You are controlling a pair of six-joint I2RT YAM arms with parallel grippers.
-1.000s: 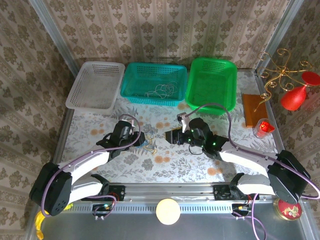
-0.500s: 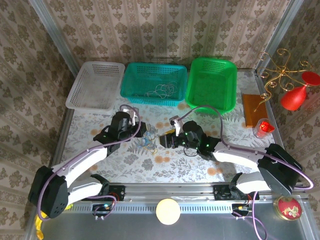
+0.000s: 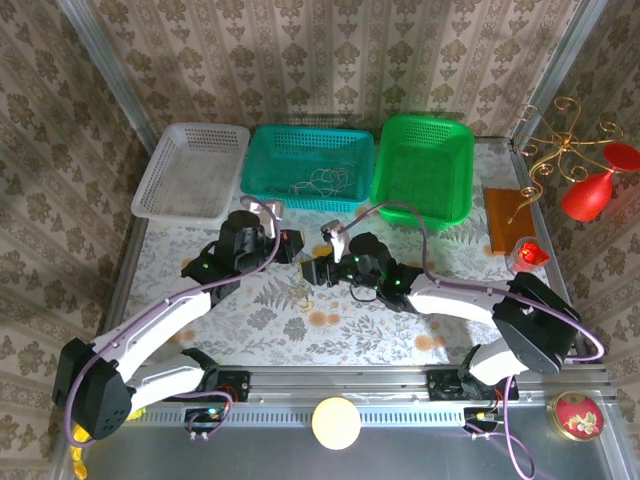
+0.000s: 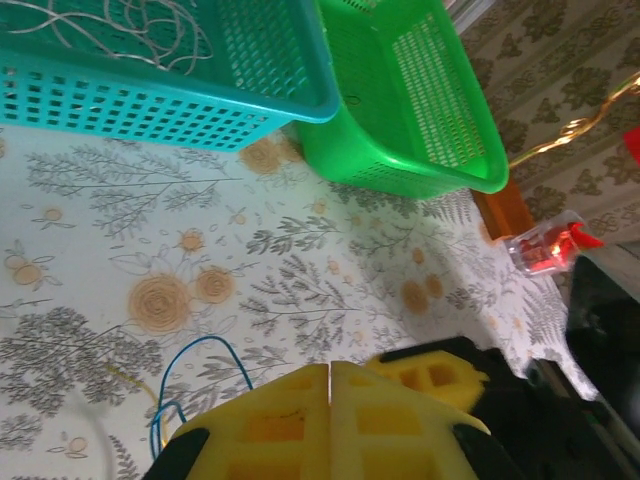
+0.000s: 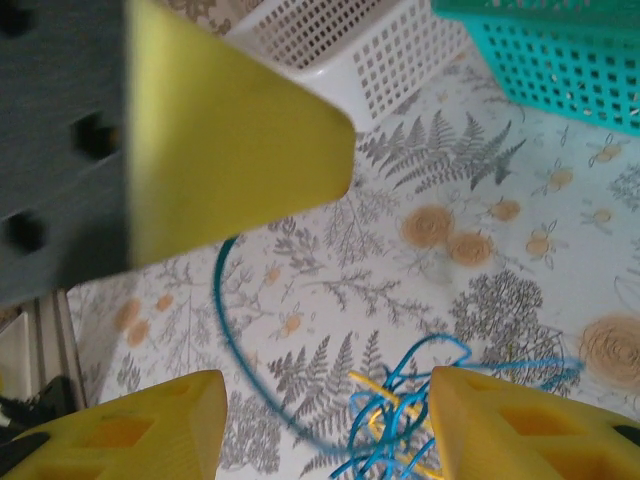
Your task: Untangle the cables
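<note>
Cables (image 5: pixel 395 428): a small clump of very thin wires, blue and yellow ones clear to see. It lies on the flowered table (image 3: pixel 400 330), at 6 o'clock from the teal basket (image 3: pixel 300 198).
Blue wire (image 4: pixel 205 362): one long loop leaves the clump toward 11 o'clock in the right wrist view and passes behind the left finger.
Left gripper (image 4: pixel 330 380): the jaws are pressed fully together. It is at 12 o'clock from the clump, near it. The blue wire is pinched.
Right gripper (image 5: pixel 325 400): the jaws are about half apart and hold nothing. It hangs well above the clump, at 1 o'clock from it in the top view, and the clump shows between the two yellow fingers (image 5: pixel 130 430).
Baskets: white basket (image 3: pixel 190 205) at 10 o'clock of the table and green basket (image 3: pixel 425 205) at 1 o'clock, with the teal one between them.
Teal basket content: some thin pale wires (image 3: pixel 325 181).
</note>
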